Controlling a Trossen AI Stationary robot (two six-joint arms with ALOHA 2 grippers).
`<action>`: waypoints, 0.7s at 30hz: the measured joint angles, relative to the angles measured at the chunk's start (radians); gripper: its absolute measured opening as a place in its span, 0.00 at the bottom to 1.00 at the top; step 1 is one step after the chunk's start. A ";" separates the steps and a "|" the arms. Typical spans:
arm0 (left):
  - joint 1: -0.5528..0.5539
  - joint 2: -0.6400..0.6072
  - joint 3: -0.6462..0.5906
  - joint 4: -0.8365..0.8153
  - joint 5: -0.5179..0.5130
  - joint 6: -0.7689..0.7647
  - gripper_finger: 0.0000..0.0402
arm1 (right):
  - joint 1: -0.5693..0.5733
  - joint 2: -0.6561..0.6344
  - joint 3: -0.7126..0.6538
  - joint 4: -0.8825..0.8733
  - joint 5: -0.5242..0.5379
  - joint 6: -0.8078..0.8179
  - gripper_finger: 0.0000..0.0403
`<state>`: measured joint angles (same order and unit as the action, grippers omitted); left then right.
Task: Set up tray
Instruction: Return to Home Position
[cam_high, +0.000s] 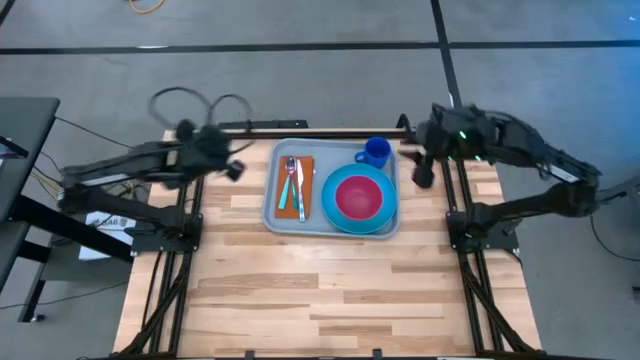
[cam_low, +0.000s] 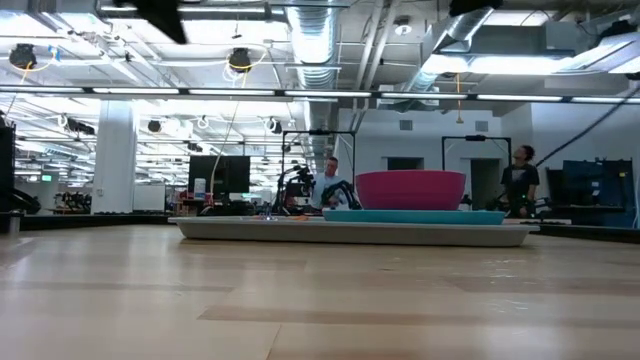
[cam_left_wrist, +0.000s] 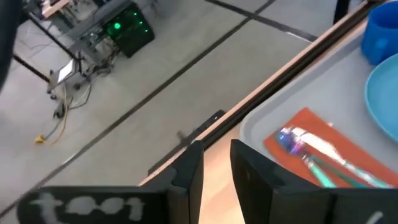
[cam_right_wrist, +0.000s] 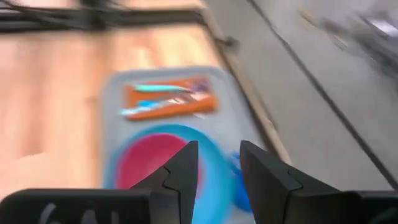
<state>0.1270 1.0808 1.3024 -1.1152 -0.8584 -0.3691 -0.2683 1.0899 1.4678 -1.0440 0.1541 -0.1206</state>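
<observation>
The light grey-blue tray (cam_high: 335, 155) lies flat on the wooden table near its far edge. On it an orange napkin (cam_high: 295, 187) carries cutlery (cam_high: 293, 182). A round blue plate (cam_high: 358, 222) holds a pink bowl (cam_high: 358, 197), and a blue cup (cam_high: 375, 152) stands at the tray's far right corner. My left gripper (cam_high: 235, 170) hovers open off the tray's left side, above the table. My right gripper (cam_high: 424, 175) hovers open off the tray's right side. The low view shows the tray (cam_low: 355, 231) and the bowl (cam_low: 410, 188), with both grippers dark at its top edge.
Bare wood stretches from the tray to the table's near edge (cam_high: 320, 345). A dark rail (cam_high: 330, 130) runs along the far edge behind the tray. Cables (cam_high: 190, 100) loop over the left arm. People (cam_low: 520, 180) stand in the room beyond the table.
</observation>
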 joint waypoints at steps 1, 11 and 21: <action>-0.012 -0.055 -0.029 -0.023 -0.007 -0.017 0.18 | 0.018 -0.044 -0.055 0.047 -0.035 -0.020 0.28; -0.143 -0.671 -0.617 0.554 0.219 0.227 0.18 | 0.143 -0.453 -0.703 0.665 -0.264 -0.090 0.28; -0.153 -1.047 -1.172 1.334 0.351 0.597 0.18 | 0.149 -0.708 -1.095 0.939 -0.250 0.024 0.28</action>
<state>-0.0261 0.0340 0.1304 0.2189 -0.5072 0.2280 -0.1194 0.3817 0.3725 -0.1054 -0.0957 -0.0962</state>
